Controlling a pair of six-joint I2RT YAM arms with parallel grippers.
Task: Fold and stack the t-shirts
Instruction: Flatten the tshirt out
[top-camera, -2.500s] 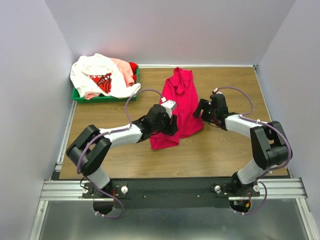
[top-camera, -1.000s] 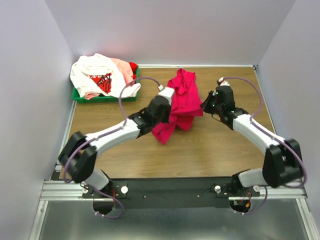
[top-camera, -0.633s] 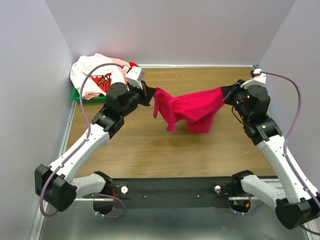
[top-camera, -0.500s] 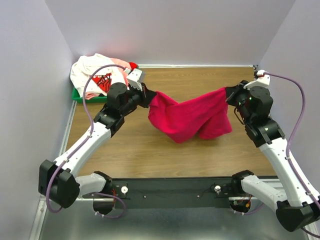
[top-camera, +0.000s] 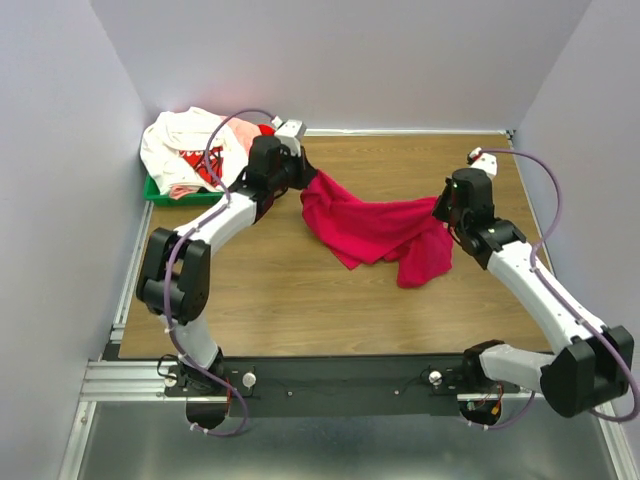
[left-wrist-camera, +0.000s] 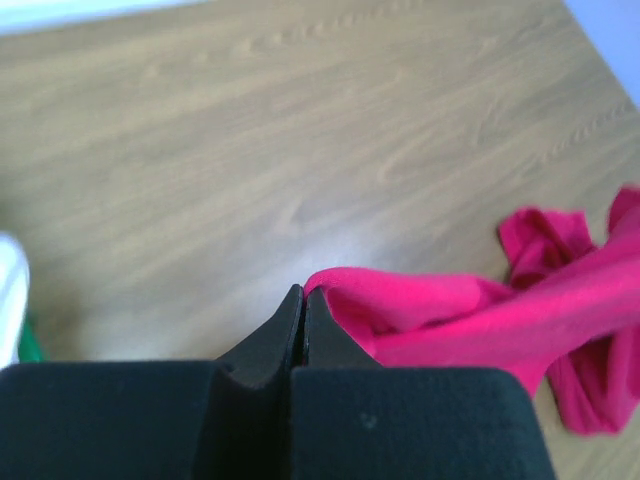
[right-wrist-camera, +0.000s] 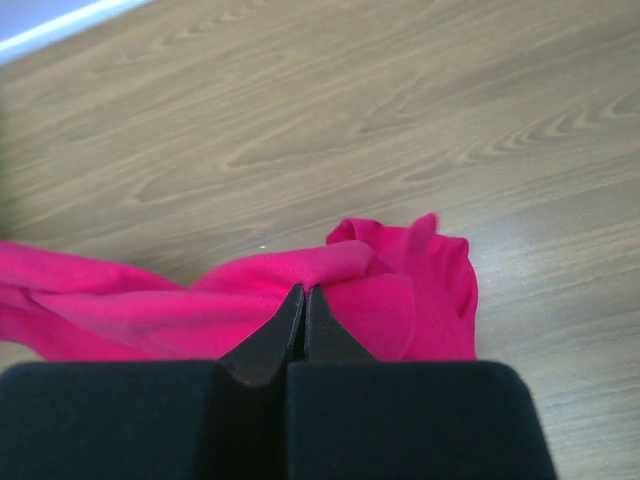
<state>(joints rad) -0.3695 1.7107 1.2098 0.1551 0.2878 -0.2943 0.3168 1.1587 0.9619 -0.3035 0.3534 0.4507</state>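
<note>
Magenta-red t-shirt (top-camera: 375, 228) hangs stretched between my two arms over the middle of the wood-grain table (top-camera: 280, 290), drooping at its centre. My left gripper (top-camera: 303, 181) and right gripper (top-camera: 441, 208) each have their jaws pinched tight on an edge of the cloth. Pale lavender walls (top-camera: 60, 220) enclose the table on three sides, and a green tray (top-camera: 165, 193) at the far-left corner carries the white t-shirt (top-camera: 175, 140), whose red printed graphic (top-camera: 200, 160) is too small to read.
</note>
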